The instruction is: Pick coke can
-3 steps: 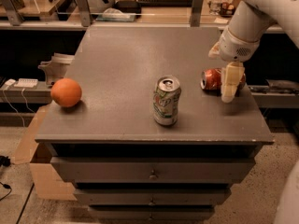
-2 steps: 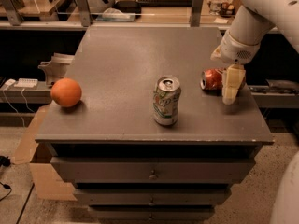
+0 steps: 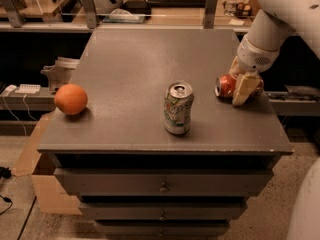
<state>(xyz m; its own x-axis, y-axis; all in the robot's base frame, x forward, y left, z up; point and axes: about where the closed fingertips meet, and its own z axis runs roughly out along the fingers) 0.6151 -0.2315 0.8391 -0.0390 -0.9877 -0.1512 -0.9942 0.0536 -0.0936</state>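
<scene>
A grey counter [image 3: 145, 54] with drawers [image 3: 160, 183] below it stands in the middle. Three things are on top of it.

The coke can [image 3: 226, 86] is red with a silver top. It lies on its side near the right edge of the counter, and its silver top points to the left. The gripper [image 3: 240, 88] is right at this can. It comes down from above on a big white arm [image 3: 270, 29] that reaches in from the top right corner. A pale part of the gripper sits in front of the can and covers its middle, so red shows on both sides of it. The gripper touches the can or is just beside it. The gripper is about half open and still closing, but I cannot tell if it squeezes the can. The can rests on the counter.

A white and green can [image 3: 178, 109] stands upright near the front, about in the middle. Its top is open. It is apart from the coke can.

An orange [image 3: 70, 99] sits far away at the left edge of the counter.

A brown box [image 3: 47, 196] is on the floor to the left. A long shelf [image 3: 165, 8] with some stuff on it runs behind the counter.
</scene>
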